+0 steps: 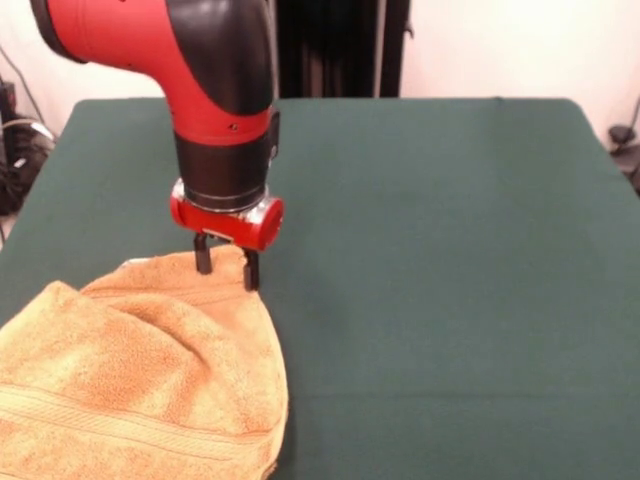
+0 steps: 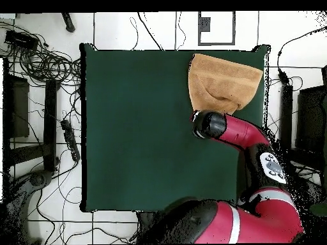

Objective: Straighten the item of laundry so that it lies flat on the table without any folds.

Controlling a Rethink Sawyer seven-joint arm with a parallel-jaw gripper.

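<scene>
**Front view: washcloth handling and grasp point**

Front view showed the end effector (image 1: 226, 264) at the far edge of the orange-tan washcloth (image 1: 140, 375), its two fingers wide apart with a raised peak of terry between or just behind them. The fingers were not clamping the fabric.

The washcloth lay bunched near one corner of the dark green worktop (image 1: 440, 250), partly folded over itself, with a woven band visible along its near edge. In the overhead view the cloth (image 2: 223, 81) sat against the worktop (image 2: 140, 127) edge, just beside the arm's wrist.

Assessment: the item was judged light, soft and limp. It would drape and drag rather than slide rigidly, and the felt-like surface would likely resist it. The hemmed border or a corner offered the firmest hold; mid-cloth pinches risked new creases.
</scene>
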